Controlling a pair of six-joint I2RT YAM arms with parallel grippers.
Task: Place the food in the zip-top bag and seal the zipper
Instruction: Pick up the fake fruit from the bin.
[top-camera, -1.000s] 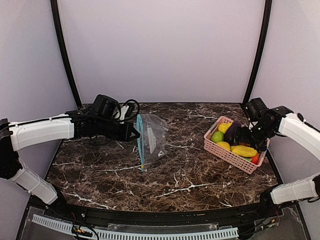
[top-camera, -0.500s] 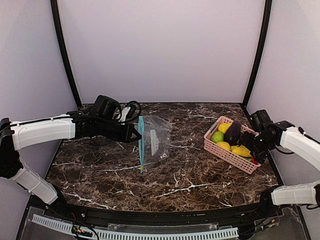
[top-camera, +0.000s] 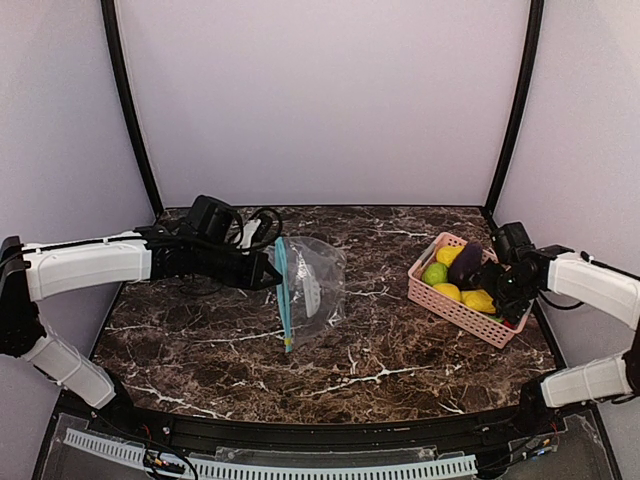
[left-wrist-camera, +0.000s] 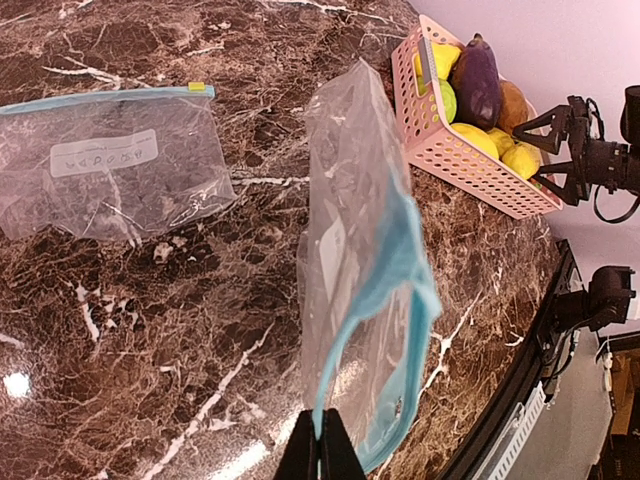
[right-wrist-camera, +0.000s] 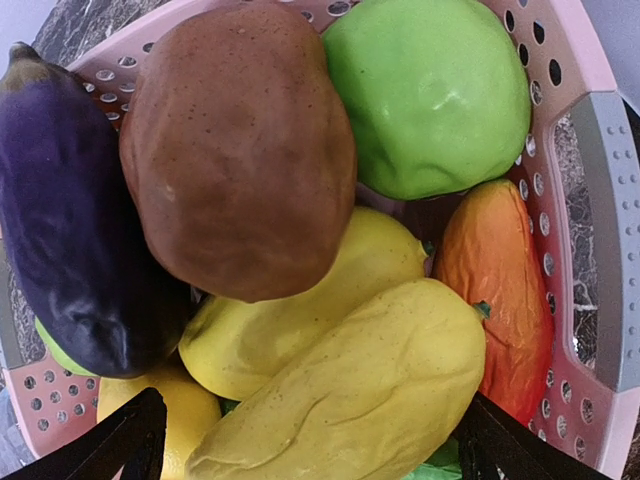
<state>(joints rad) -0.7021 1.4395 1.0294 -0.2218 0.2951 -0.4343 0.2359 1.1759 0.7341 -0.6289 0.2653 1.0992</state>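
While the left claw (top-camera: 262, 270) is clamped shut on the blue zipper rim of the zip-top bag (top-camera: 318, 285), holding it upright on the table (top-camera: 380, 350) with its mouth partly open, a second clear bag (left-wrist-camera: 110, 170) lies flat nearby. All the food (top-camera: 447, 291) sits in the pink basket (top-camera: 452, 312) at right. The right claw (top-camera: 497, 283) hovers just over it, jaws spread wide, gripping nothing.

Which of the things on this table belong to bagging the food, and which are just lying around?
For the job: zip-top bag, held by its zipper edge in the left gripper; the food in the basket: purple, brown, green, yellow and orange pieces.
Lying about: pink basket itself; second clear bag lying flat; black cables at the front.
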